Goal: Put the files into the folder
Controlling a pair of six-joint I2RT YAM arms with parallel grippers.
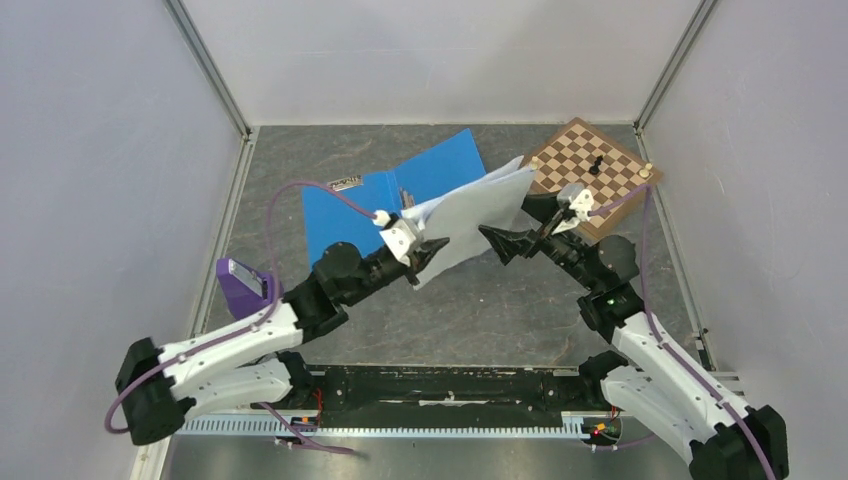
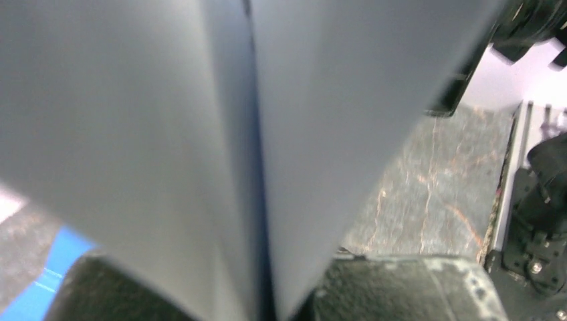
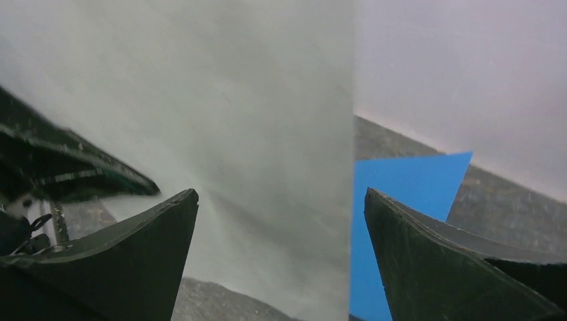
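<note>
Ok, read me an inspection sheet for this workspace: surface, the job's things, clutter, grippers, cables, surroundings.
Surface: dark grey mottled table.
Job's things: blue folder lies open at the back left; the files, white sheets, are lifted off the table above the folder's right side.
Clutter: wooden chessboard at the back right with a dark piece on it; purple object by the left edge.
Grippers: left gripper is shut on the files' near corner; right gripper is open, with the sheets' edge just ahead of its gap.
Cables: purple cables run along both arms, and the left one arcs over the folder.
Surroundings: pale walls on three sides.
</note>
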